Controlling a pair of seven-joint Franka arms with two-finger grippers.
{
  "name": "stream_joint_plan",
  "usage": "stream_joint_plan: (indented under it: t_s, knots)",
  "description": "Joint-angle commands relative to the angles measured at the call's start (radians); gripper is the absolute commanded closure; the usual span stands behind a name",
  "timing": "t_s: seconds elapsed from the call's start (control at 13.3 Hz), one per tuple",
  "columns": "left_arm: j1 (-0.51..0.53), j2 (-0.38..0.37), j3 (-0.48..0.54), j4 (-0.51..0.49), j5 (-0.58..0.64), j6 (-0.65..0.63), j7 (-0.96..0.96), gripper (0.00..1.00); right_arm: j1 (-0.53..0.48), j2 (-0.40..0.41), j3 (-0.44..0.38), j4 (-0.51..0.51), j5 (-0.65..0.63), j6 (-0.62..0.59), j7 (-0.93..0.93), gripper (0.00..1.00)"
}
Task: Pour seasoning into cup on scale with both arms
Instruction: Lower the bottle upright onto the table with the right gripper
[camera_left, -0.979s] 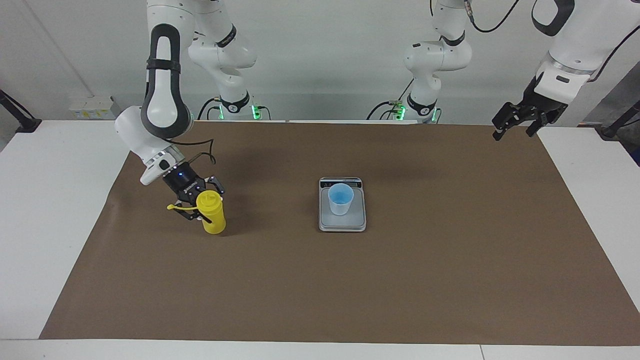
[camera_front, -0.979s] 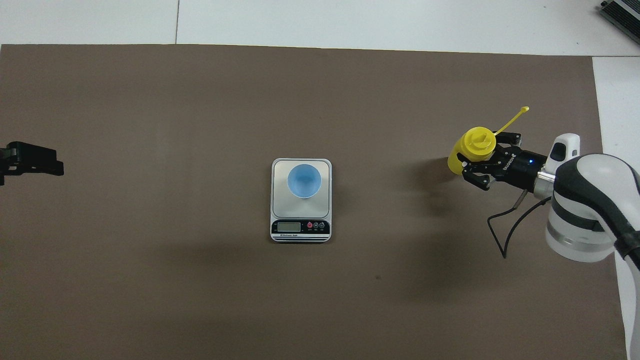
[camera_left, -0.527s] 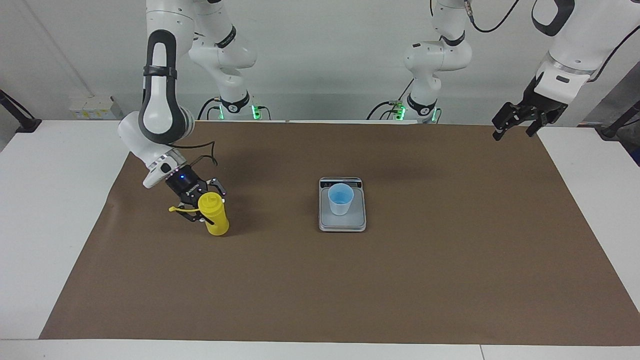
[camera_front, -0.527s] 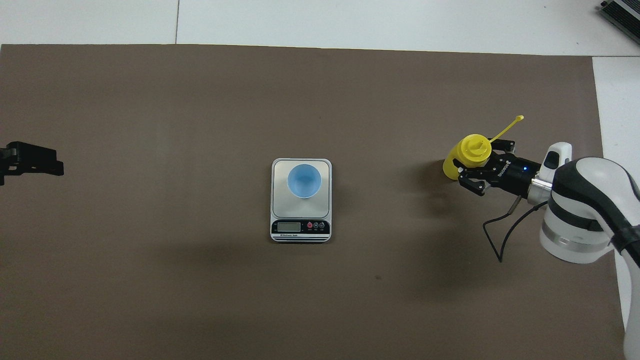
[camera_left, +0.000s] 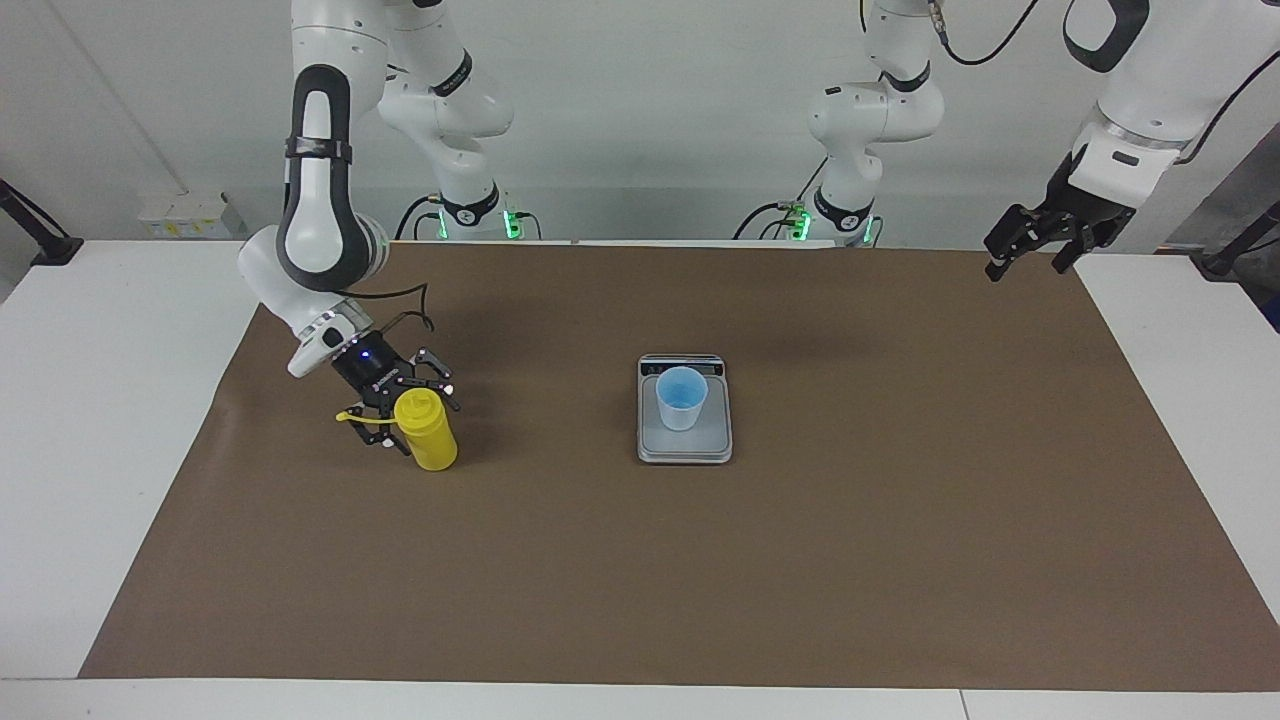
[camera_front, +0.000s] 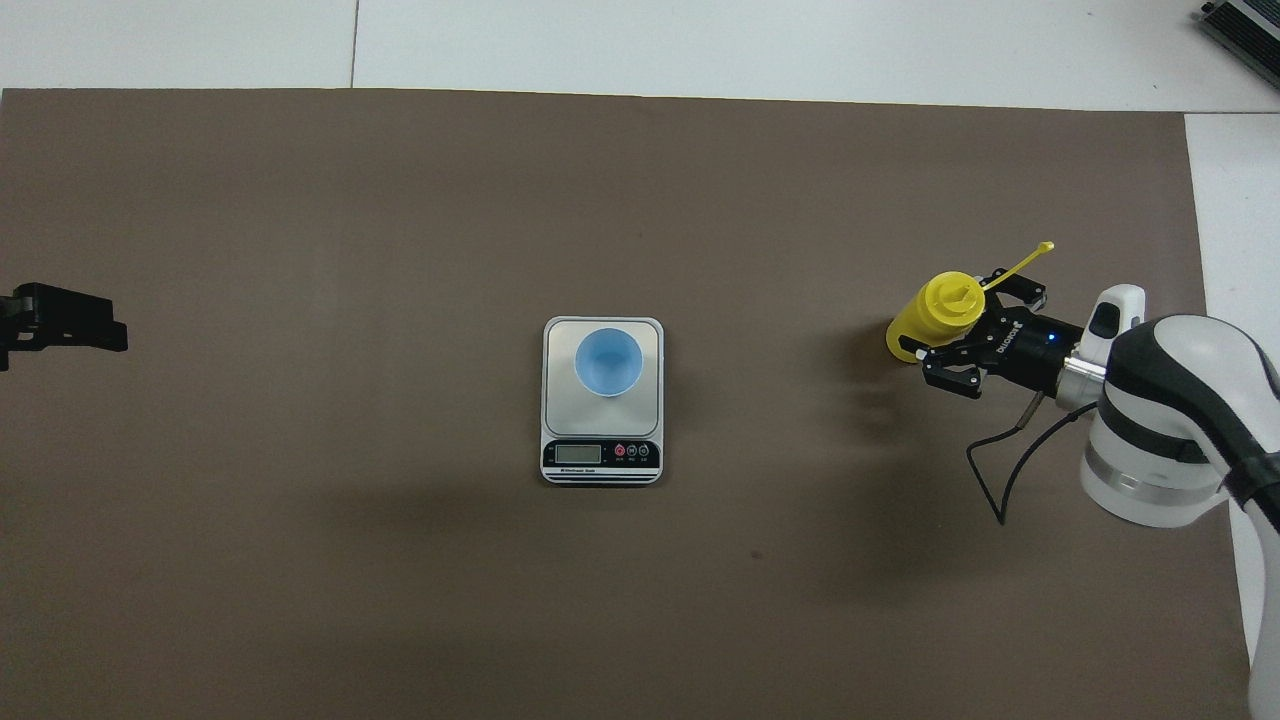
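Observation:
The yellow seasoning bottle (camera_left: 430, 447) (camera_front: 908, 335) stands upright on the brown mat toward the right arm's end, its cap strap sticking out sideways. My right gripper (camera_left: 412, 420) (camera_front: 968, 328) is low around the bottle's upper part, open, with a finger on either side of it. The light blue cup (camera_left: 681, 398) (camera_front: 608, 362) stands on the silver scale (camera_left: 685, 448) (camera_front: 556, 400) at the mat's middle. My left gripper (camera_left: 1028, 255) (camera_front: 60, 330) waits open and raised over the mat's edge at the left arm's end.
A brown mat (camera_left: 800, 560) covers most of the white table (camera_left: 110, 400). A black cable (camera_front: 1000, 470) loops from the right wrist over the mat. The scale's display strip faces the robots.
The right gripper set the bottle down upright, a little closer to the robots, and its fingers have spread off it. The left arm has not moved.

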Motion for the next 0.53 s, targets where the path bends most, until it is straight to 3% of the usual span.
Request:
stream_joint_plan:
  t_s: [0.0, 0.45]
  knots:
    - [0.009, -0.025, -0.004, -0.024, 0.016, -0.003, 0.003, 0.0, -0.019, -0.015, 0.008, -0.01, 0.034, -0.023, -0.033, 0.0]
    - [0.009, -0.025, -0.006, -0.024, 0.016, -0.003, 0.003, 0.0, -0.027, -0.033, 0.005, -0.067, 0.019, -0.024, -0.035, 0.0]
